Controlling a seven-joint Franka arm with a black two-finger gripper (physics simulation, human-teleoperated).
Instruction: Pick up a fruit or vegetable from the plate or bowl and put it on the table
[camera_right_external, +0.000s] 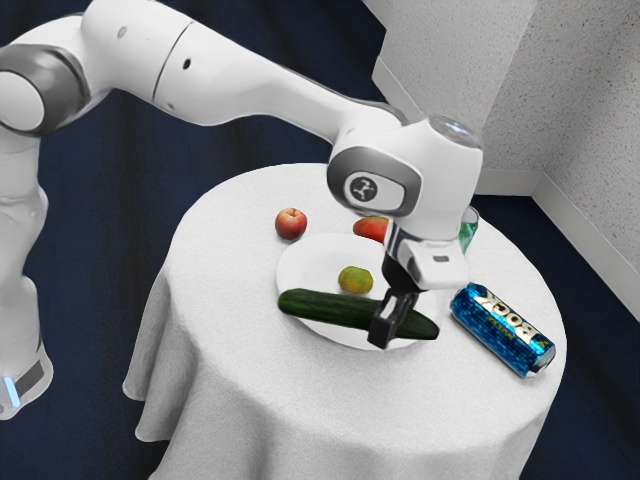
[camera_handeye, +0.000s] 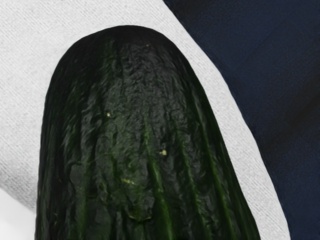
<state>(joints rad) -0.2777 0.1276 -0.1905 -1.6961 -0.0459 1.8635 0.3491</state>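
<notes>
My gripper (camera_right_external: 393, 322) points down over the near side of the white plate (camera_right_external: 305, 262), its fingers on either side of the dark green cucumber (camera_right_external: 325, 306) and shut on it. The cucumber spans the plate's near part, one end reaching past the rim toward the exterior view's right. A yellow-green lime-like fruit (camera_right_external: 355, 279) lies on the plate behind the cucumber. In the wrist view the cucumber (camera_handeye: 135, 130) is large and close, with its rounded end over the white tablecloth (camera_handeye: 30, 60). Whether it touches the plate, I cannot tell.
On the round white table (camera_right_external: 230, 350), a red apple (camera_right_external: 291, 223) and a red-orange fruit (camera_right_external: 371, 229) lie behind the plate. A blue can (camera_right_external: 503, 330) lies on its side at the exterior view's right. A greenish glass (camera_right_external: 468, 228) stands partly behind the arm.
</notes>
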